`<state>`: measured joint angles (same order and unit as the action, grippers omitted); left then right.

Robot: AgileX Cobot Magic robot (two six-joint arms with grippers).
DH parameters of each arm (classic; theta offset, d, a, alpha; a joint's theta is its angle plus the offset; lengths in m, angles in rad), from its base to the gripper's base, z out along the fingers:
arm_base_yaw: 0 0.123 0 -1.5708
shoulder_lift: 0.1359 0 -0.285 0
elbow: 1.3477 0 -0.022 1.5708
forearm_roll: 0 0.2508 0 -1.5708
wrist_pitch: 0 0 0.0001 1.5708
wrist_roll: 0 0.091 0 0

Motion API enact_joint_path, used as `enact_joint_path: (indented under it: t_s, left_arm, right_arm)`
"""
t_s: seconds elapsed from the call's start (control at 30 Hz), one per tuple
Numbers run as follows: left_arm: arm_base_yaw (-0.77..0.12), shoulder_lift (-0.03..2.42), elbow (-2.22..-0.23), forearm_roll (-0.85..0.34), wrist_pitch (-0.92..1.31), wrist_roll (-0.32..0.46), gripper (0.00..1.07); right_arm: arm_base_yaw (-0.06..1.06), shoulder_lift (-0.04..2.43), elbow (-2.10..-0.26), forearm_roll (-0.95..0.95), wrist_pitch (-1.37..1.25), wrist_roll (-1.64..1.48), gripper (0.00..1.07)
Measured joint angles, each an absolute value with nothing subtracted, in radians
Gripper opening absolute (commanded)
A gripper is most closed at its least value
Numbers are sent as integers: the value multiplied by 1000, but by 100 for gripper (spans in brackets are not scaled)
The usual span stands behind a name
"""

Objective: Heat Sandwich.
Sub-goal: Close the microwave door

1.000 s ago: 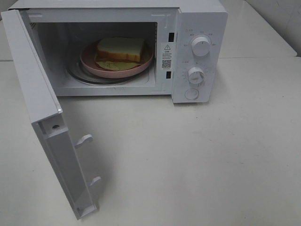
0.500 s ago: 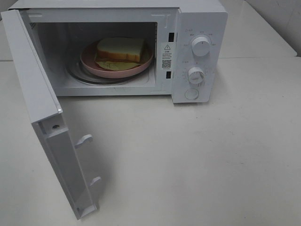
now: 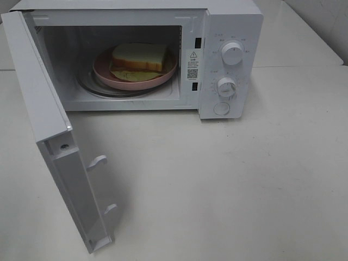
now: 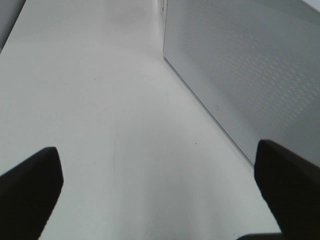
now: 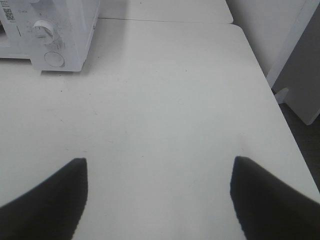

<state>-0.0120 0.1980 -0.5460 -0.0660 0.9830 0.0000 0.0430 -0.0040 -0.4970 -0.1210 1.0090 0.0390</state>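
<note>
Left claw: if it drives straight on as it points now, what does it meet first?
Most likely just bare table: nothing stands ahead of the left claw. The open microwave door runs alongside, not across, though depth is unclear.

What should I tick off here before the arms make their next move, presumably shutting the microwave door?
1. Sandwich lies on the plate inside the microwave: ok.
2. Plate sits fully behind the door opening: ok.
3. Door shut for heating: not ok, it stands wide open.
4. Left gripper open and empty, beside the door's outer face: ok.
5. Right gripper open and empty, over bare table: ok.
6. Upper knob and lower knob set correctly: cannot tell, markings too small.
</note>
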Motion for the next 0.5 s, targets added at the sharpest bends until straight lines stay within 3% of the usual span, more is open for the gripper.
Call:
enact_joint_path:
  t_s: [0.13, 0.27, 0.3, 0.33, 0.4, 0.47, 0.5]
  left_arm:
    - [-12, 263, -546, -68, 942, 0, 87]
    - [-12, 363, -546, -70, 893, 0, 62]
    - [-12, 363, -546, -70, 893, 0, 62]
    - [-12, 401, -546, -70, 873, 0, 52]
    - [-12, 431, -546, -70, 853, 0, 41]
    - [-12, 463, -546, -70, 829, 0, 36]
    - [-12, 477, -546, -70, 811, 0, 25]
  right_arm:
    - [43, -4, -497, -121, 1009, 39, 76]
    - [43, -4, -497, -121, 1009, 39, 76]
    - [43, -4, -497, -121, 1009, 39, 76]
    - [43, -4, -497, -121, 1009, 39, 76]
    - [43, -4, -497, -121, 1009, 39, 76]
    - [43, -4, -497, -121, 1009, 39, 76]
    - [43, -4, -497, -121, 1009, 39, 76]
